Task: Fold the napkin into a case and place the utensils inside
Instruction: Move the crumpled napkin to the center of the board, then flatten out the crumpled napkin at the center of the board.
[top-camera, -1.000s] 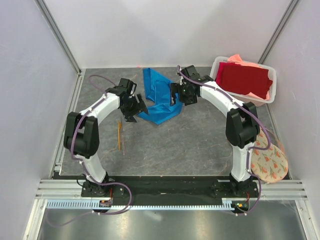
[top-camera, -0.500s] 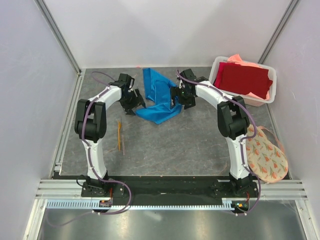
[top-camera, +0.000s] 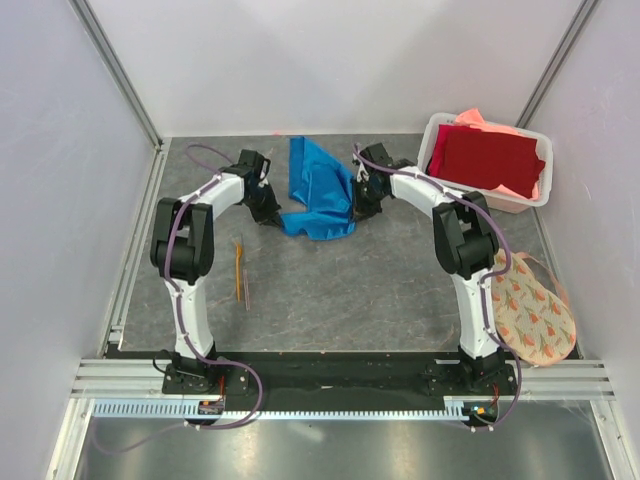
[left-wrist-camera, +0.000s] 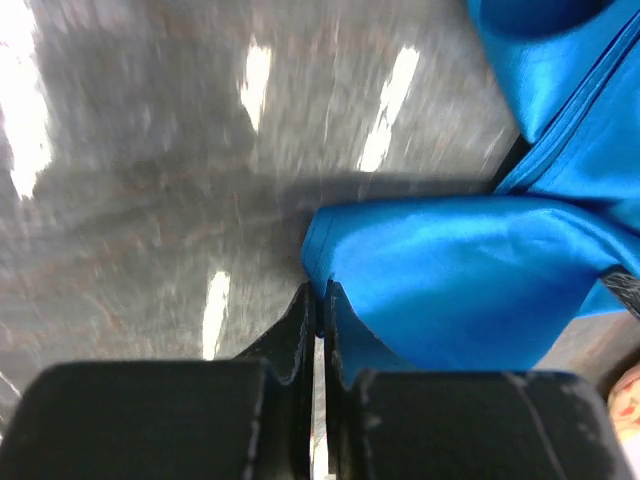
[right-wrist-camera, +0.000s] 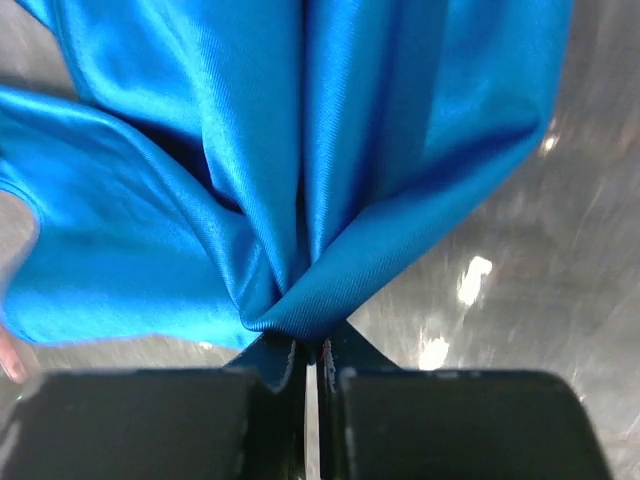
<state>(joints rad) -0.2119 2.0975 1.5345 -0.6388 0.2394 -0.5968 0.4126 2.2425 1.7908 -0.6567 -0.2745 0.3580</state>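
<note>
The bright blue napkin (top-camera: 318, 190) lies crumpled at the back middle of the grey table. My left gripper (top-camera: 272, 212) is shut on its left corner (left-wrist-camera: 318, 262), the cloth edge pinched between the black fingertips. At the napkin's right side my right gripper (top-camera: 357, 195) is shut on a bunched fold (right-wrist-camera: 300, 318), with pleats fanning away from the jaws. The utensils (top-camera: 241, 272), thin orange-brown sticks, lie on the table left of centre, in front of the left gripper and apart from the cloth.
A white basket (top-camera: 438, 128) at the back right holds a dark red cloth (top-camera: 488, 158) and a salmon-pink cloth (top-camera: 477, 120). A round floral mat (top-camera: 538, 312) lies at the right edge beside the right arm. Metal rails line the left edge of the table.
Both grippers were open beside the napkin and have now closed on it, the left on its left corner, the right on its right side. The cloth has bunched narrower between them.
</note>
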